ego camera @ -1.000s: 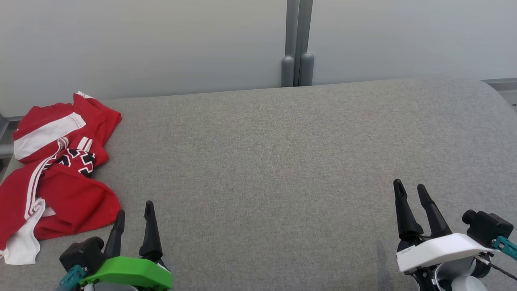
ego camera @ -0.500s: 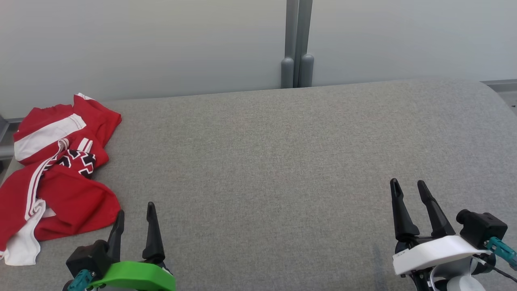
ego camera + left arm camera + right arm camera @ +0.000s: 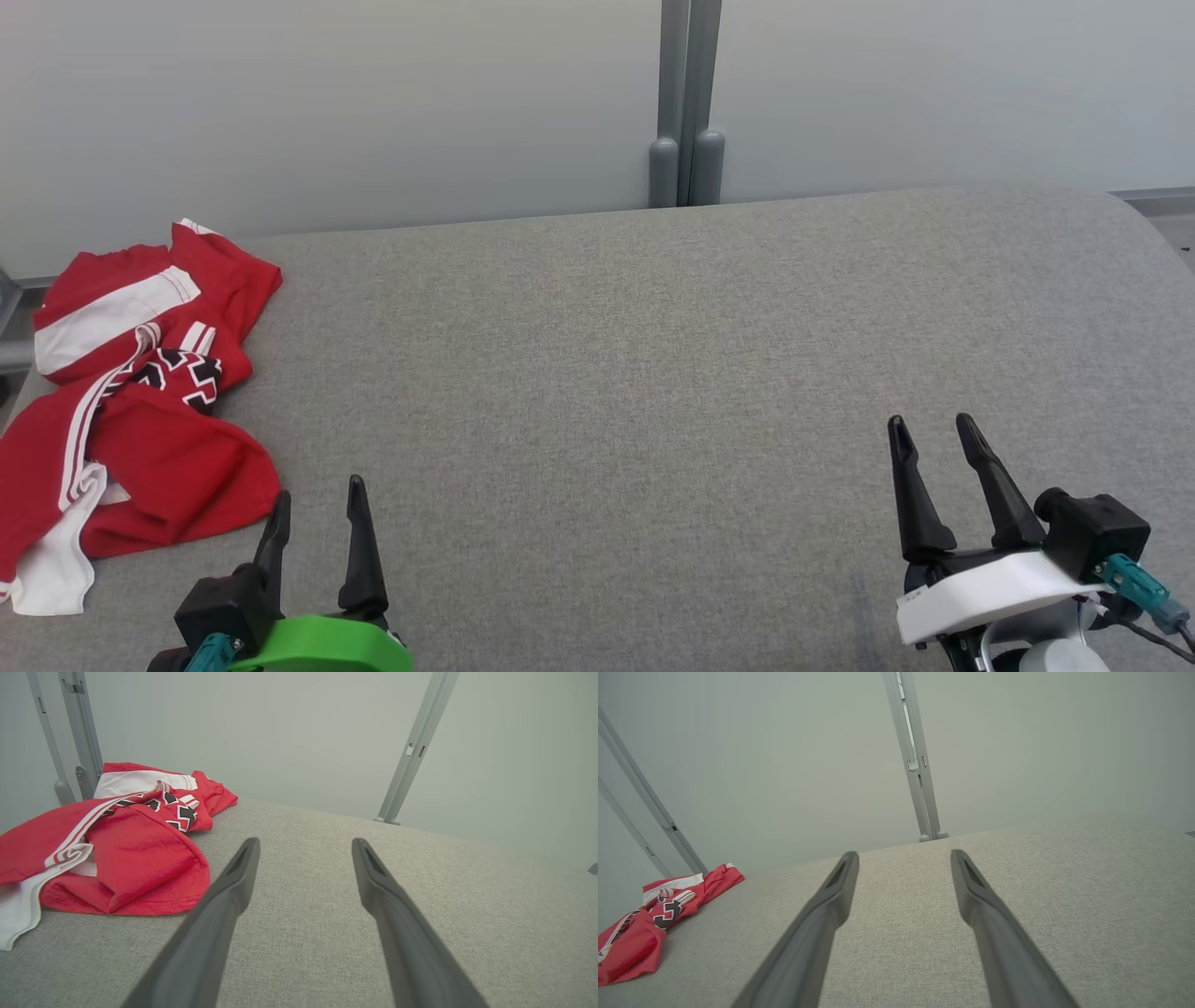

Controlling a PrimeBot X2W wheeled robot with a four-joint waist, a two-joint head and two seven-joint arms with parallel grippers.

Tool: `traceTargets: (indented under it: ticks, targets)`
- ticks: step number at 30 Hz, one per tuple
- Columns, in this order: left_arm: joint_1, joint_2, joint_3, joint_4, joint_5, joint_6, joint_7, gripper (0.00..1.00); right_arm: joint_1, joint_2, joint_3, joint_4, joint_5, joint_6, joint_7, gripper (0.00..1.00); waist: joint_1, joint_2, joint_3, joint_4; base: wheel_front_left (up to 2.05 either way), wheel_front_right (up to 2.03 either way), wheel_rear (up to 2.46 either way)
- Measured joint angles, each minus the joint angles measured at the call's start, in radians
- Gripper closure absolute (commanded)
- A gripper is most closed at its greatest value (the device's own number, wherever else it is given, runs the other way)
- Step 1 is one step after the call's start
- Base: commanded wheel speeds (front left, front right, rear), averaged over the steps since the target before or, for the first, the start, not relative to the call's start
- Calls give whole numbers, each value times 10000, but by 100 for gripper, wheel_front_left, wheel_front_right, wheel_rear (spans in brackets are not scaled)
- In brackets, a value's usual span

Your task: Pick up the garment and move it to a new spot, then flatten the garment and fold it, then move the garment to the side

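Left gripper (image 3: 319,487), right gripper (image 3: 930,419) — jaws spread, empty

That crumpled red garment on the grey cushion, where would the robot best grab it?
Probably the puffed-up red fold at the near right edge of the garment. It stands off the cushion, so a finger can slide under. Come from the right, low, with the open left jaws beside it.

Grey surface (image 3: 653,373) lies open (crumpled garment (image 3: 131,401) crowds its left end).
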Motion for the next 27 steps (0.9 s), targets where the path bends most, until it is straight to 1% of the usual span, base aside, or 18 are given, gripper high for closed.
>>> traceTargets:
  ticks: [27]
  targets:
    - [252,-105,6,33,1628,174,-443,0,2,-29,180,412,-1701,2,-522,0,0,0,-155,-1,0,0,0]
